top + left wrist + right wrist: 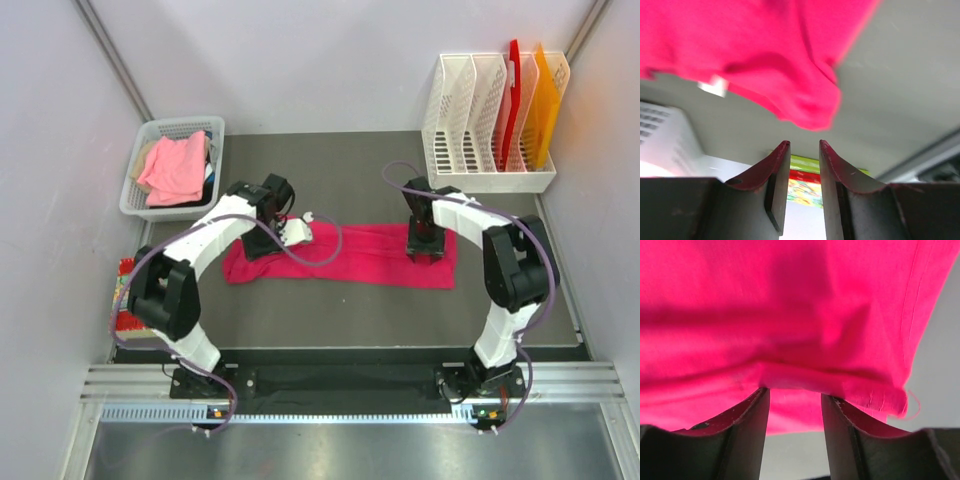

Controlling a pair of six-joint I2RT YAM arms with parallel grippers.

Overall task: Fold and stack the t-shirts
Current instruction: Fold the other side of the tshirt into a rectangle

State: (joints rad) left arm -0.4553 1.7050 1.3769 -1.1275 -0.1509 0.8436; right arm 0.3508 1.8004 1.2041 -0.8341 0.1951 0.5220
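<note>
While the magenta shirt (380,255) lies folded into 1 strip on the table (350,305), the left gripper (804,146) hangs released by its left end. At the right end the right gripper (792,396) straddles a fold; cannot tell whether it grips. In the basket (132,195): the salmon shirt (178,165).

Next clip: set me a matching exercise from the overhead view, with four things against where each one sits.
Things:
1. shirt
2. basket
3. rack
4. right tool

Places:
A. far right corner
B. at the shirt's right end
C. far left corner, holding pink cloth
D. lying in a long strip at centre

Pairs: 1-D, 2-C, 3-A, 4-B
</note>
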